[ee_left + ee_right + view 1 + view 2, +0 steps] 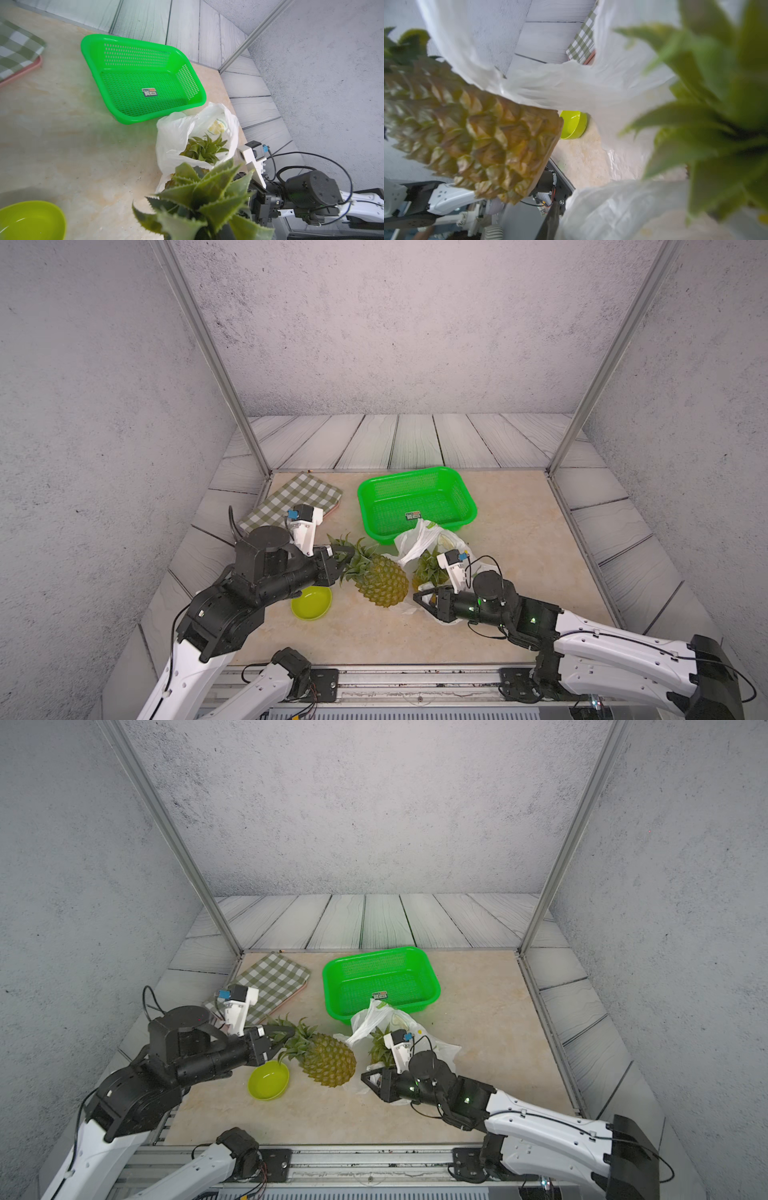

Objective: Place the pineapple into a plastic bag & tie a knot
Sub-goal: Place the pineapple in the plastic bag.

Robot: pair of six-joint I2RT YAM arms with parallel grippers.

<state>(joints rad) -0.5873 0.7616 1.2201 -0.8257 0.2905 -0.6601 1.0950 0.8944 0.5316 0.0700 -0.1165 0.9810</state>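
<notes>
Two pineapples are showing in both top views. The larger pineapple (382, 583) (328, 1065) is hanging tilted above the beige table (519, 551), while a smaller pineapple (428, 568) (202, 148) is already sitting inside the plastic bag (415, 541) (370, 1021). The left gripper (348, 558) (286, 1038) is clamping narrowly on the spiky green crown of the larger fruit, whose leaves are crowding the near edge of the left wrist view (207, 197). Its scaly yellow-brown body is pointing base-first toward the bag's mouth and is hanging in the air beside its open rim. The bag is slumping in loose crumples just in front of the green basket (415, 477), near the middle of the table. It is thin, translucent and white, and a yellow lemon-slice print (217, 127) is showing through one wall. One wrinkled flap is standing up toward the basket's near rim. The right gripper (415, 596) (363, 1075) is reaching low at the bag's near edge, right against the plastic, but whether its claw is pinching the film or standing apart I cannot tell. In the right wrist view, white film (591, 89) is stretching above and below the fruit's rind (467, 128). A lime bowl (311, 603) is sitting under the left arm, and a checked cloth (291, 497) is lying at the far left corner.
</notes>
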